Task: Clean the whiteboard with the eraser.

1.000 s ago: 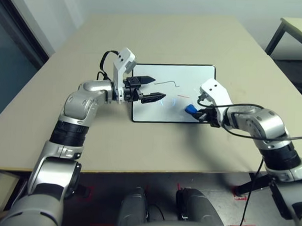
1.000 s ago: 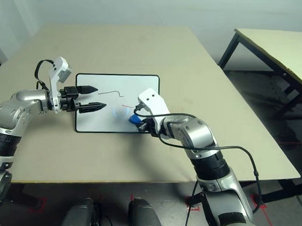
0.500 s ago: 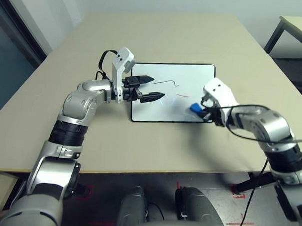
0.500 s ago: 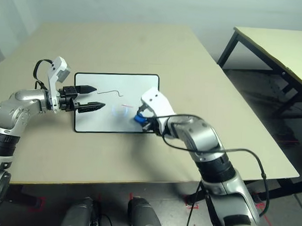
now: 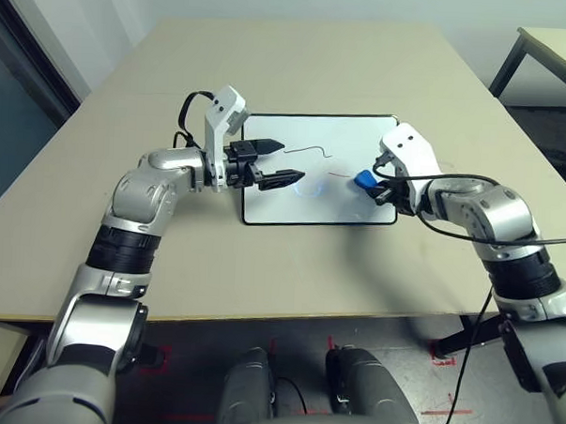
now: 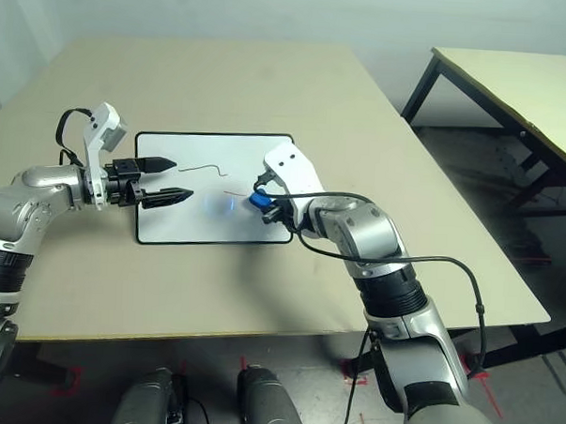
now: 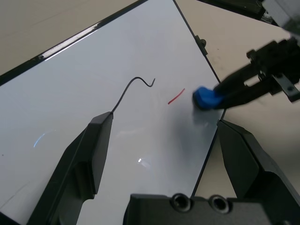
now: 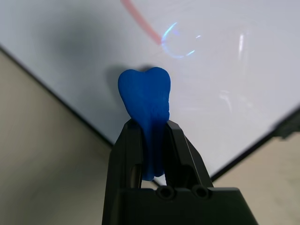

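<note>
— What is on the left side?

— The left gripper [image 5: 274, 162], with its two black fingers spread apart and holding nothing, hangs over the left part of the flat glossy white whiteboard with a thin black frame [image 5: 314, 199]. The board lies flat on the wide beige table [image 5: 298, 72], near the middle of it.

— And on the board itself?

— A thin curved black line [image 7: 132, 86] runs from near one finger of the left gripper towards the board's middle. Just beside its hooked end is a short red stroke [image 7: 176, 96]. A pale glare spot sits on the white surface close by.

— Where is the eraser?

— The small bright blue oblong eraser [image 5: 365, 179] is at the right part of the board, near its right edge and just beside the red stroke. The right gripper [image 8: 151, 136] is clenched around it, the two fingers pinching the block from both sides, with its blue tip sticking out beyond them over the white surface. Whether the tip touches the board I cannot tell.

— Anything further right?

— Another table with dark legs [image 6: 514, 86] stands well apart at the far right.
</note>
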